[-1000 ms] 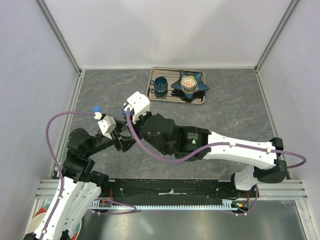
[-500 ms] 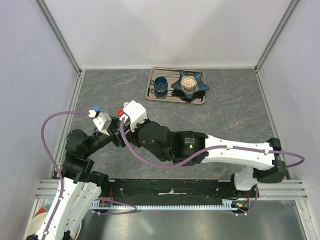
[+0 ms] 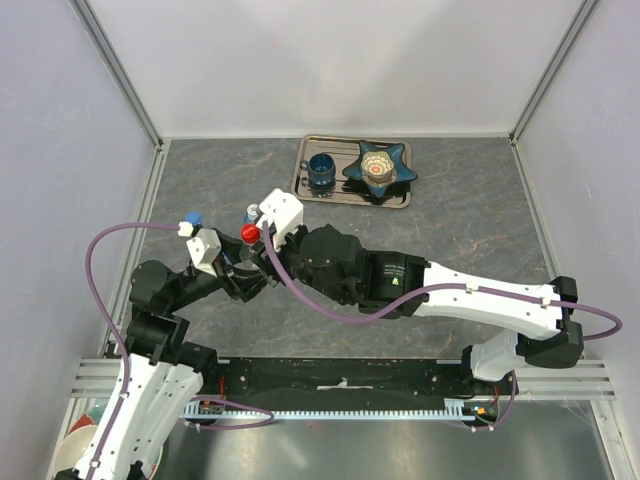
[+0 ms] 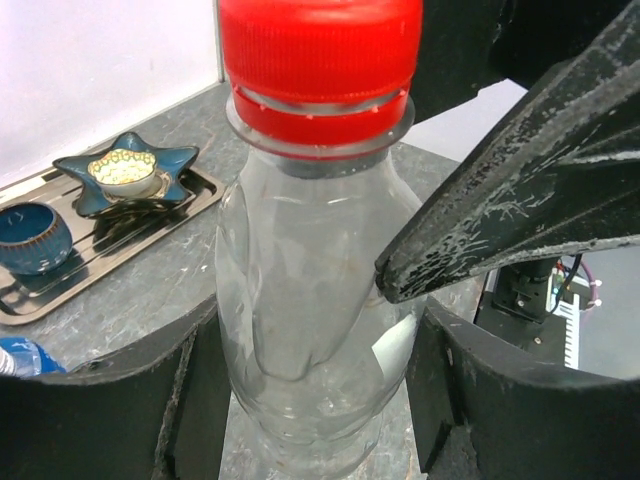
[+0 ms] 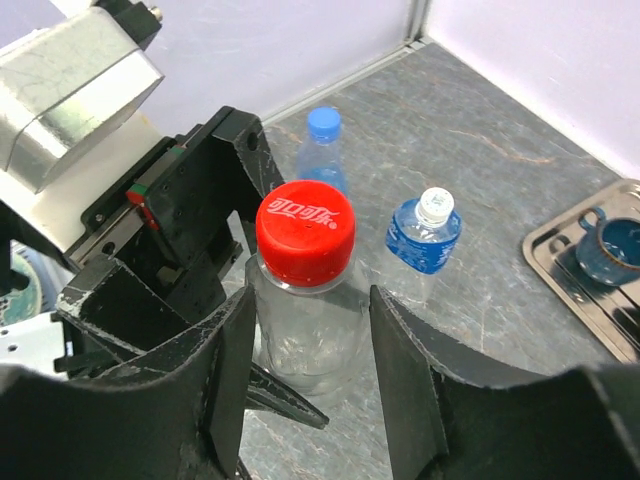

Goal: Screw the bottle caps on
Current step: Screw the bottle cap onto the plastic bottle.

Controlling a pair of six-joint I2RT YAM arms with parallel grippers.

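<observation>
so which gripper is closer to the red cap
Right. The right gripper stands open astride the red cap, reaching just below it. The left gripper is clamped lower down, around the body of the bottle.

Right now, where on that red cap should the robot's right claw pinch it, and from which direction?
Pinch the red cap by its round side wall, coming in from the side. The bottle stands upright, clamped by the left gripper, so the cap faces up; the right gripper, open, flanks it.
</observation>
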